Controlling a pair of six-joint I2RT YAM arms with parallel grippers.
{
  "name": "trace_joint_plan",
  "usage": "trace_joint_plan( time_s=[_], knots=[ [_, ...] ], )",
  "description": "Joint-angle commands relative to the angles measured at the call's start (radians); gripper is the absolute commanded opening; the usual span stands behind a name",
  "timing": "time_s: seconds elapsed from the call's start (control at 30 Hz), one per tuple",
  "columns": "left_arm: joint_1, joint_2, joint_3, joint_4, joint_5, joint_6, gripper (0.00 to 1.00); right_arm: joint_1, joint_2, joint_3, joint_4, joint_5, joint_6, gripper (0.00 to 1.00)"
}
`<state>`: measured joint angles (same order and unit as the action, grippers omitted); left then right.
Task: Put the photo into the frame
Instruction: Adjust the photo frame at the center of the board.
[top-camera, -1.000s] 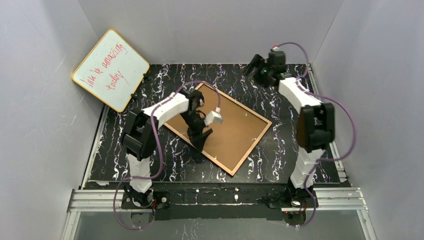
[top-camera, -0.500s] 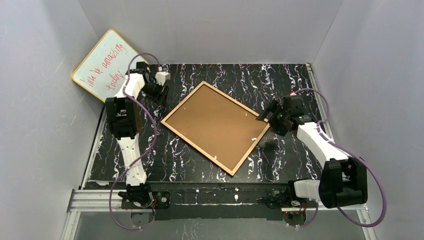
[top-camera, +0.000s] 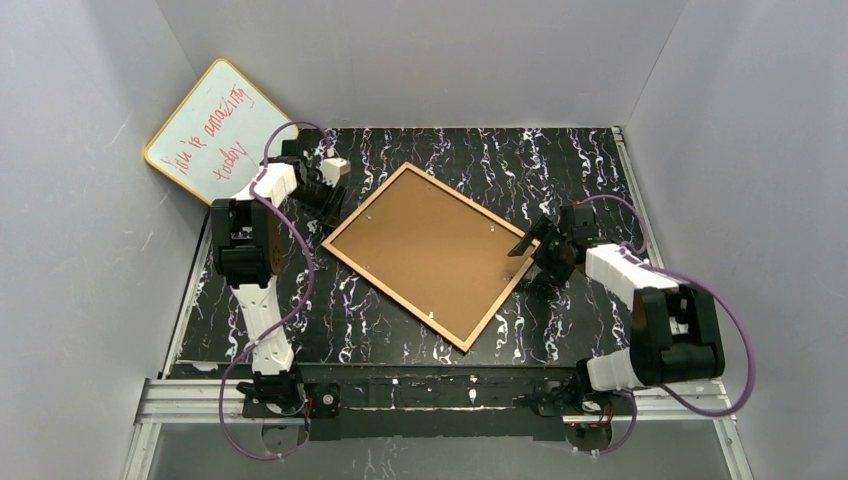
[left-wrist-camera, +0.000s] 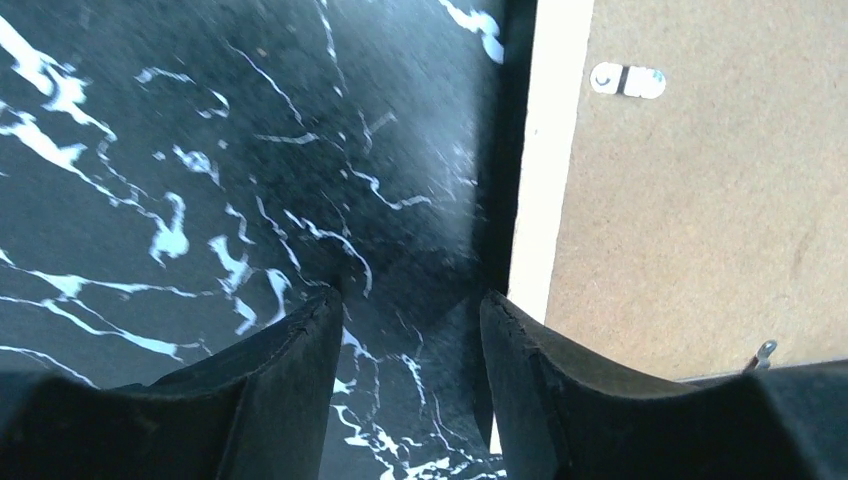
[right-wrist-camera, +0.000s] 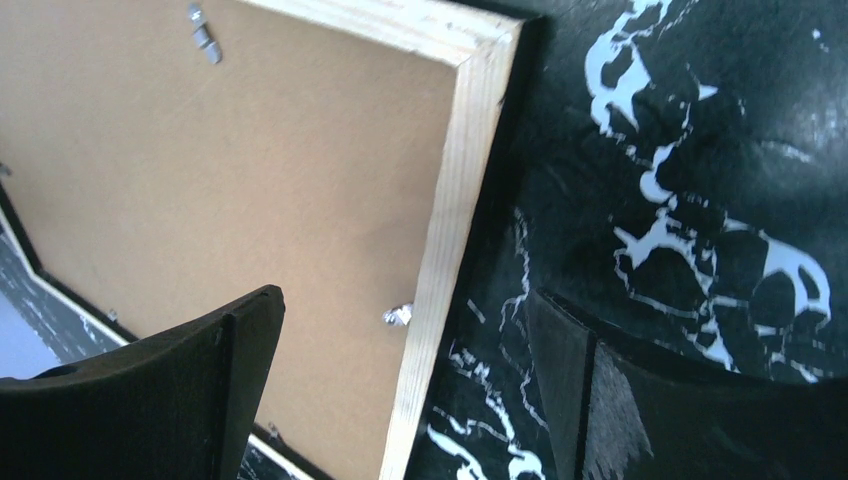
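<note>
Opening step, it seems: the frame (right-wrist-camera: 455, 180) lies face down on the worktop (top-camera: 560, 160), backing (top-camera: 430, 250) in, photo not in view; left jaws half spread, right jaws wide, both empty at opposite edges, so next comes turning the frame straight.

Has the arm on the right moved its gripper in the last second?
Yes. The right gripper came from the table's far edge to the frame's right corner.

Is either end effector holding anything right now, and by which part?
Nothing is held. The left end effector is open over bare table beside the frame; the right end effector straddles its wooden rim, open.
</note>
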<state>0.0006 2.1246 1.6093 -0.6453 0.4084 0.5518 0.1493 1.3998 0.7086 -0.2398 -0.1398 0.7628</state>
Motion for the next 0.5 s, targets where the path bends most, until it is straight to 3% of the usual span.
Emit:
trace_joint_plan(
  time_s=[0.0,0.47],
  knots=[
    [-0.002,-0.038,-0.134,-0.121,0.071,0.053,0.51,-0.025,0.088,0.070,0.135,-0.021,0.003,0.99],
    [-0.114,-0.199,-0.421,-0.422,0.233,0.360,0.52,-0.082,0.417,0.482,0.088,-0.043,0.010,0.99]
  ],
)
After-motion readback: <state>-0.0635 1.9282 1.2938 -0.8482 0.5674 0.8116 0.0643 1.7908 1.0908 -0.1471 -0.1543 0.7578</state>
